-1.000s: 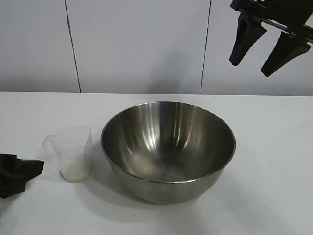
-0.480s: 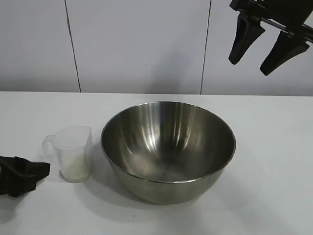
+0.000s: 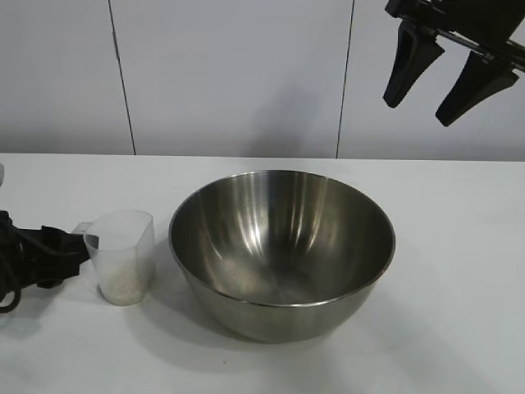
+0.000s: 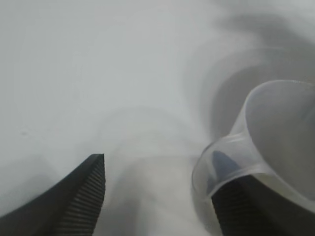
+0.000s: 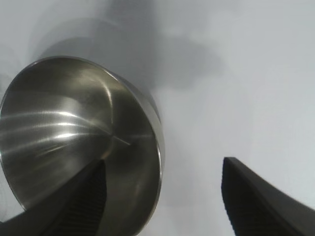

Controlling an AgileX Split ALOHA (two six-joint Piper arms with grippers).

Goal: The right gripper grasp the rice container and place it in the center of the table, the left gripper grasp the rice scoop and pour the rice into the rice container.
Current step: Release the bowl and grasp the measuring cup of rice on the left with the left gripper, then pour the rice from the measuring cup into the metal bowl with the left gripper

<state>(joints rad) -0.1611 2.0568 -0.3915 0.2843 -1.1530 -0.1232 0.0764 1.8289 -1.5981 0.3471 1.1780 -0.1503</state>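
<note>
The left gripper (image 3: pixel 70 250) lies low over the table (image 3: pixel 459 312) at the far left of the exterior view, pointing along the surface toward the rice scoop (image 3: pixel 123 256). Its jaws stand apart and close on nothing. In the left wrist view one finger (image 4: pixel 78 201) is clear of the cup on open table, while the other (image 4: pixel 251 206) shows through the clear handle loop, so the handle appears to sit at that finger and not yet between the two. The scoop stands upright, its handle turned toward the claw, with the rice (image 3: pixel 125 286) settled in its lower part. The coming grasp turns on this line: the handle faces the left gripper, and the cup's upright axis crosses the claw's line of approach.

Just beside the scoop, and apart from it, the rice container (image 3: pixel 281 250) sits near the middle of the table, its interior bare.

At the upper right the right gripper (image 3: pixel 447 78) hangs well above the bowl, fingers spread and empty; it is far from the scoop, so the left arm is plainly the nearer one.
</note>
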